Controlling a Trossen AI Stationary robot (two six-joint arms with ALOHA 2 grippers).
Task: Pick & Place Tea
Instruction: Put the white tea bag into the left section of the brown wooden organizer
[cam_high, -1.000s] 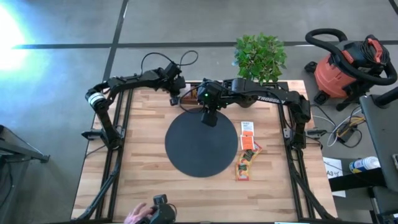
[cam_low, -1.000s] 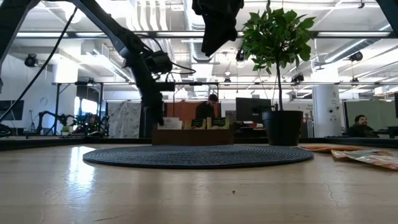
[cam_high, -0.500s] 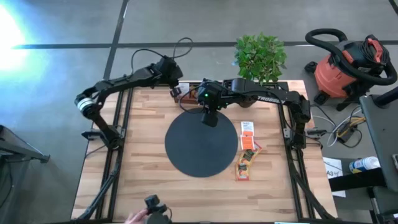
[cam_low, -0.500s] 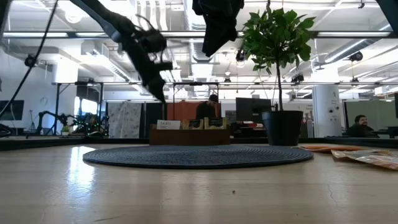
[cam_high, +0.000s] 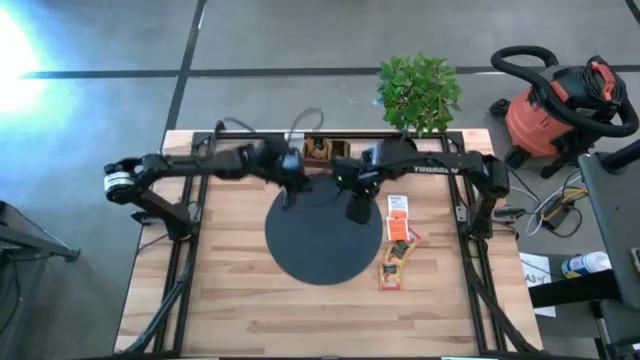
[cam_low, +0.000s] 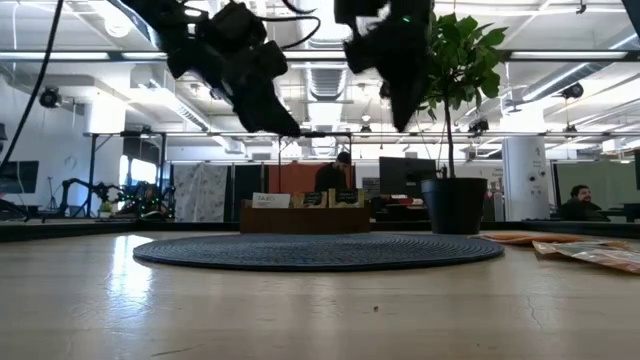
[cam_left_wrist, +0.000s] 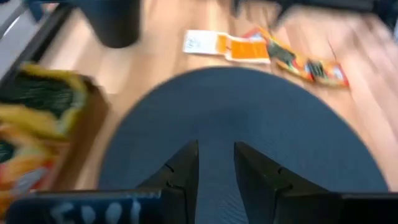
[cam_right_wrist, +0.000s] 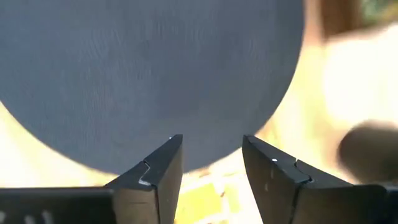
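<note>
Several tea sachets (cam_high: 398, 232) lie in a loose row on the wood to the right of the round black mat (cam_high: 320, 245); the left wrist view shows them as tea sachets (cam_left_wrist: 261, 48) beyond the mat. More sachets stand in the small wooden box (cam_high: 320, 150) at the far edge. My left gripper (cam_high: 290, 190) hangs open and empty over the mat's far left part, its fingers (cam_left_wrist: 186, 168) apart. My right gripper (cam_high: 355, 210) points down, open and empty, over the mat's far right part, short of the sachets.
A potted plant (cam_high: 418, 90) stands at the table's far edge, right of the box. A red shop vacuum (cam_high: 555, 110) sits on the floor beyond the right side. The wood near the front edge (cam_high: 300, 320) is bare.
My left gripper has risen from the wooden box at the far edge and swung toward the near and right side, out over the mat. My right gripper has come down and moved toward the table's right edge, nearer the loose sachets.
</note>
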